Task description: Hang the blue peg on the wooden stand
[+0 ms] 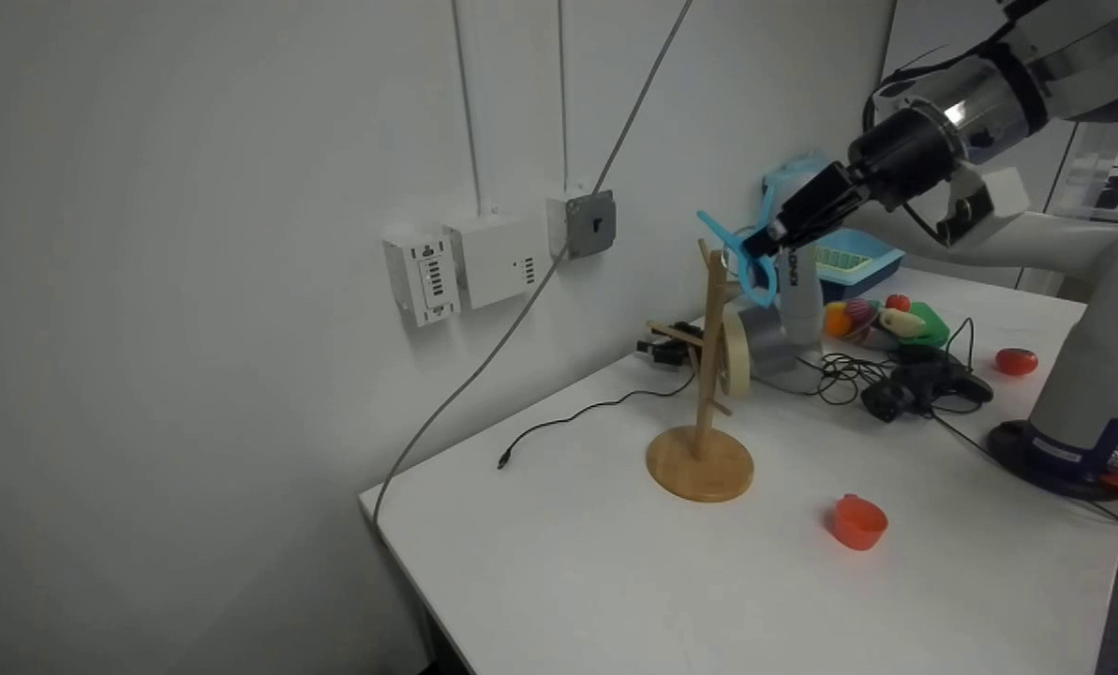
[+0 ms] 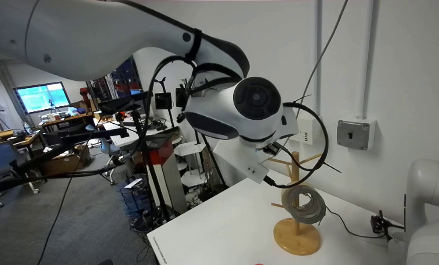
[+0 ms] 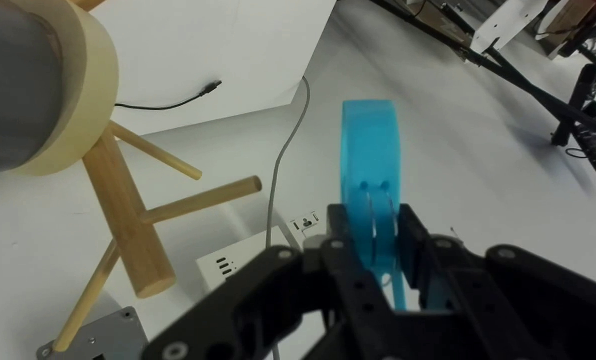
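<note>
At nine o'clock from the gripper in the wrist view is the wooden stand; the jaws grip the blue peg. Better to ease it fully onto the side arm pointing half past two before releasing.

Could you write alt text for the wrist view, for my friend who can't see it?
A black gripper holds a light-blue peg, which is not yet on the wooden stand at the picture's left. A cream tape roll and a gray tape roll show at upper left.
</note>
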